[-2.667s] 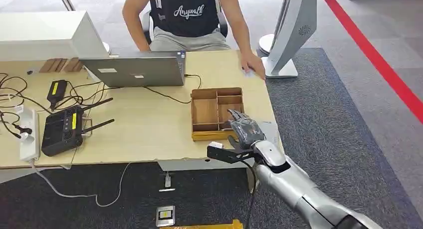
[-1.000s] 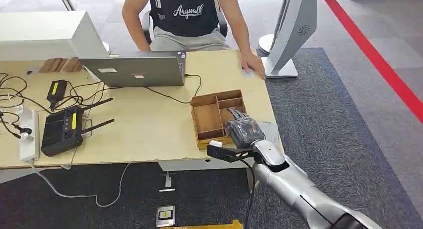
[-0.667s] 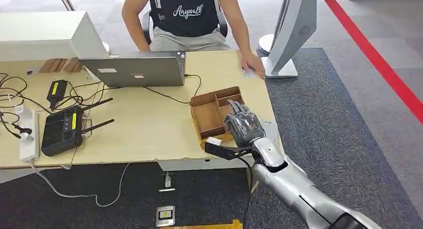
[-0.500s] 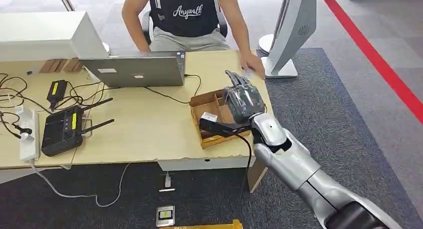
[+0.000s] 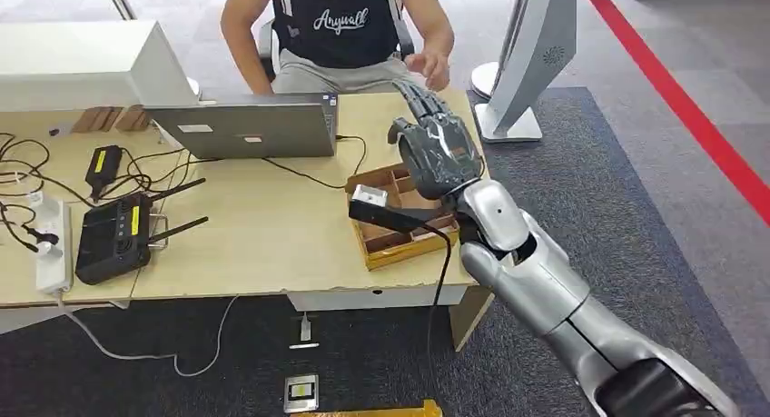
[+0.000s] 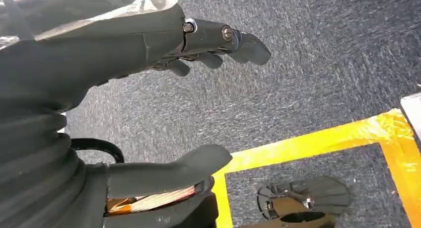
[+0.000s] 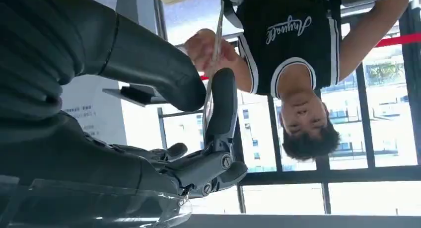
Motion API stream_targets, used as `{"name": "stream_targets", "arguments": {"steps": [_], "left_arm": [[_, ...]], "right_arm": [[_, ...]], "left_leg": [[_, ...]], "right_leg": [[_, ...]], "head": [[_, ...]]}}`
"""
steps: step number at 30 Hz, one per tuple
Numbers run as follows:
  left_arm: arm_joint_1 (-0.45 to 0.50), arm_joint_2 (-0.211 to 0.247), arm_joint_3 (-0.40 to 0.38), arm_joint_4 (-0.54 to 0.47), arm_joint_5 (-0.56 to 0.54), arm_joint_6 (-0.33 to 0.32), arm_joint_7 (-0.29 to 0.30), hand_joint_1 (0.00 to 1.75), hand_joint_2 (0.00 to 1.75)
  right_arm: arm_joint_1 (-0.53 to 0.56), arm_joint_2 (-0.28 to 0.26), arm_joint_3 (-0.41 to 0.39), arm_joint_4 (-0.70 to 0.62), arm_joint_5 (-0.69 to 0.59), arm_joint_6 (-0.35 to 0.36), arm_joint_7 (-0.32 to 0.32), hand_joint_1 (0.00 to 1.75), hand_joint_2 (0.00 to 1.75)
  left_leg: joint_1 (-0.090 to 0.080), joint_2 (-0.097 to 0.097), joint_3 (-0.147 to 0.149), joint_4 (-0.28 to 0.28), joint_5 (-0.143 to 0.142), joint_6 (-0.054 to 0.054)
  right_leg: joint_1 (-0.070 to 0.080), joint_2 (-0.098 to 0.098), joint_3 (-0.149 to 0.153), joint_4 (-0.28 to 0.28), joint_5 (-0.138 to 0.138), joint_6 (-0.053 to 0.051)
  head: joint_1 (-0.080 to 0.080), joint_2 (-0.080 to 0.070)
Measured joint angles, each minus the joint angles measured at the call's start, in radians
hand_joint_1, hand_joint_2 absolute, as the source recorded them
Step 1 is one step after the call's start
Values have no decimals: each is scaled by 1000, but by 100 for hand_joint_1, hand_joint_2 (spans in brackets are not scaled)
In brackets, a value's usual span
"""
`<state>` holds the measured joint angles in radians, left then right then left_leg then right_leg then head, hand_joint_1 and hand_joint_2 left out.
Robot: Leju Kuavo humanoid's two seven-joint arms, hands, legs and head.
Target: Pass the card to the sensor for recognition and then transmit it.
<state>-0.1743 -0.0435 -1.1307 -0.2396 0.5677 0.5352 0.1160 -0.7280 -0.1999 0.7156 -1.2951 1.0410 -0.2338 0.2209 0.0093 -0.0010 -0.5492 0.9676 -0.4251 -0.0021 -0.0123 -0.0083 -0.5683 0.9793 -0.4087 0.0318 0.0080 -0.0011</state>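
My right hand (image 5: 436, 153) is raised over the far side of the table, reaching toward the seated person. In the right wrist view a thin white card (image 7: 209, 104), seen edge-on, is pinched between my thick thumb and a dark finger (image 7: 223, 104). The person's hand (image 7: 206, 49) is at the card's far end and seems to touch it; from the head view that hand (image 5: 431, 67) hovers just beyond my fingertips. A tall white stand device (image 5: 536, 54) rises at the table's far right corner. My left hand (image 6: 149, 44) hangs over the carpet, fingers apart and holding nothing.
A wooden compartment tray (image 5: 368, 240) lies skewed under my right forearm, near the table's front edge. A laptop (image 5: 245, 126), a black router (image 5: 113, 235), a power strip (image 5: 53, 244) and cables occupy the table's left half. Yellow floor tape (image 6: 308, 143) marks the carpet.
My right hand rose from the wooden tray and moved toward the person. The person's hand lifted off the table to meet it. The tray was turned askew.
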Motion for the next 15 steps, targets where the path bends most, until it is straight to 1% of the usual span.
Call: {"name": "stream_targets", "arguments": {"steps": [4, 9, 11, 15], "left_arm": [[0, 0, 0, 0, -4, 0, 0, 0, 175], [-3, 0, 0, 0, -21, -3, 0, 0, 175], [-7, 0, 0, 0, -34, -10, 10, 0, 175], [-15, -1, 0, 0, -58, -22, 18, 0, 175]], "right_arm": [[-5, 0, -4, 0, 3, 6, 0, 175, 175], [-41, 1, -5, 17, 2, 57, -6, 175, 175], [-74, 6, -4, 60, -5, 70, -20, 175, 175], [-158, 24, -3, 177, -25, 66, -35, 175, 175]], "left_leg": [[0, 0, 0, 0, 0, 0], [0, 0, -1, 0, 0, 0], [0, 0, -1, 0, 0, 0], [0, -1, -1, 0, 1, 0]], "right_leg": [[0, 0, 0, 0, 0, 0], [0, 0, 0, 0, 0, 0], [0, 0, 0, 0, 0, 0], [0, 0, 0, 0, 1, 0]], "head": [[0, 0], [0, 0], [0, 0], [0, 0]]}}
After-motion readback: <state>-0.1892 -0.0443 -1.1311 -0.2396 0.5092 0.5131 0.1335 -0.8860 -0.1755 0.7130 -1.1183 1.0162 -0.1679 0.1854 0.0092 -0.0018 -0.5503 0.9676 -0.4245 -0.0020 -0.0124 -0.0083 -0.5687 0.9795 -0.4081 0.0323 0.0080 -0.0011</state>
